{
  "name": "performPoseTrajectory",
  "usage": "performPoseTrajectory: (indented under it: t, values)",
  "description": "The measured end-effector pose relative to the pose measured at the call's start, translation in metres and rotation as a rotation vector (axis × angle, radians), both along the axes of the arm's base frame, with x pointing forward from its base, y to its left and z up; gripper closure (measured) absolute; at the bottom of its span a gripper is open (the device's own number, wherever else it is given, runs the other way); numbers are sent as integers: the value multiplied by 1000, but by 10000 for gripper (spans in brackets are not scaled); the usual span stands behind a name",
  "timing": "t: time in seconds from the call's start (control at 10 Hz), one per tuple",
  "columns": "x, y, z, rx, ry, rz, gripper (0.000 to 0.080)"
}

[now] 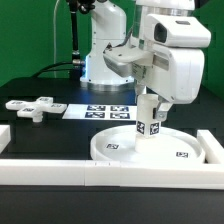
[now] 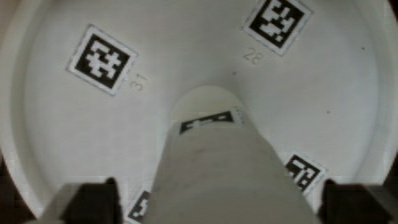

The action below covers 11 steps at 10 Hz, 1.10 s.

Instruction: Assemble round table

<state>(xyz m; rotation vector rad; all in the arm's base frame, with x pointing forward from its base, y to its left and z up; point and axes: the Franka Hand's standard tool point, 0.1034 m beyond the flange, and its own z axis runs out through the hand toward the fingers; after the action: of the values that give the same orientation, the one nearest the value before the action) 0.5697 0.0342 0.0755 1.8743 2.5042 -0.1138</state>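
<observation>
- The end effector (image 1: pixel 150 100) points straight down over the disc. Its two fingers (image 2: pixel 89 200) are closing in on opposite sides of the short post (image 1: pixel 150 122) near its top, but it does not have the post clamped yet.
- The wrist view looks down the length of the post to where its lower end meets the disc. That fits a grip being taken high and vertical so that the post stands square to the disc.
- The post stands upright, with its lower end on the floor of the round disc (image 1: pixel 112 150), near the middle. I judge this to be the step of seating or turning the post into the disc's centre socket. How far it is seated cannot be told.
- The disc lies flat on the dark surface (image 1: pixel 50 135), rim up, at the near right in the exterior view. It is tucked into the corner of the white border rails (image 1: pixel 90 172), which would likely brace it against sliding or spinning under the arm's push.
- The cross-shaped foot piece (image 1: pixel 35 107) lies flat at the exterior view's left, well apart from the disc. It is out of the arm's way, and I expect it goes on the post's free top end next.
- The marker board (image 1: pixel 108 111) lies just beyond the disc, between the disc and the robot's base.
</observation>
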Motion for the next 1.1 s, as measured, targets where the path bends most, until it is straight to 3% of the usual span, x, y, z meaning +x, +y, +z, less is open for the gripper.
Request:
performPoseTrajectory:
  t: [0.6, 1.1]
  values:
    - [0, -2, -1, -1, -2, -62, 393]
    - [-4, -4, -2, -11, -18, -652, 392]
